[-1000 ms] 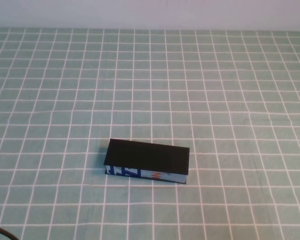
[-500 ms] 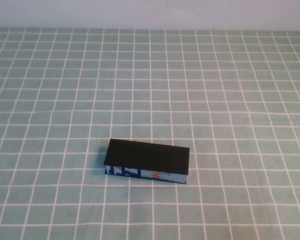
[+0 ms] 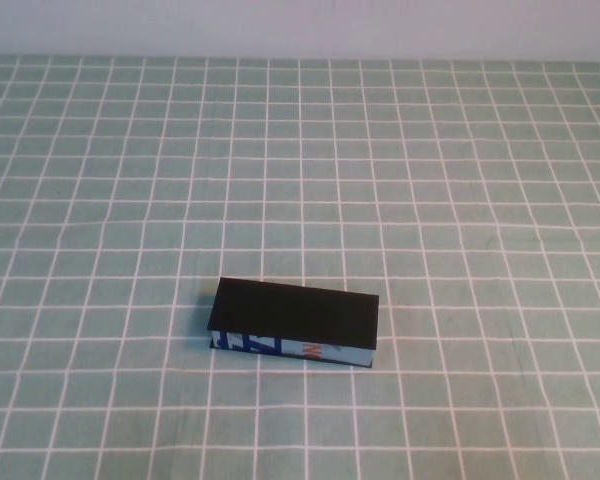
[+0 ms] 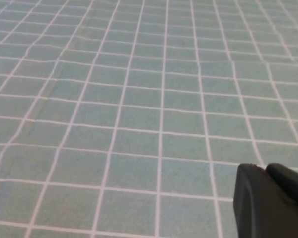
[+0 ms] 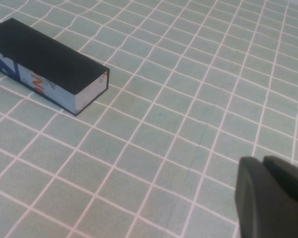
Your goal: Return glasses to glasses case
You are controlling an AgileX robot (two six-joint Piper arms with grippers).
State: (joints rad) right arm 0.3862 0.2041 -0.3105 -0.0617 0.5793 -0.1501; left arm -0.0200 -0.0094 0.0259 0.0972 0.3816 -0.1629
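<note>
Near the robot's side of the table [image 3: 460,200], neither arm appeared in the high view. Each wrist view showed only a dark corner of its gripper body: the left gripper [image 4: 270,201] above bare checked cloth, the right gripper [image 5: 273,196] above cloth with the glasses case [image 5: 47,64] well apart from it. Whether either gripper was wide or narrow could not be told. Farther in, the glasses case lay with lid closed, printed side toward the robot, slightly skewed. Open cloth surrounded it on all sides to the far edge.
</note>
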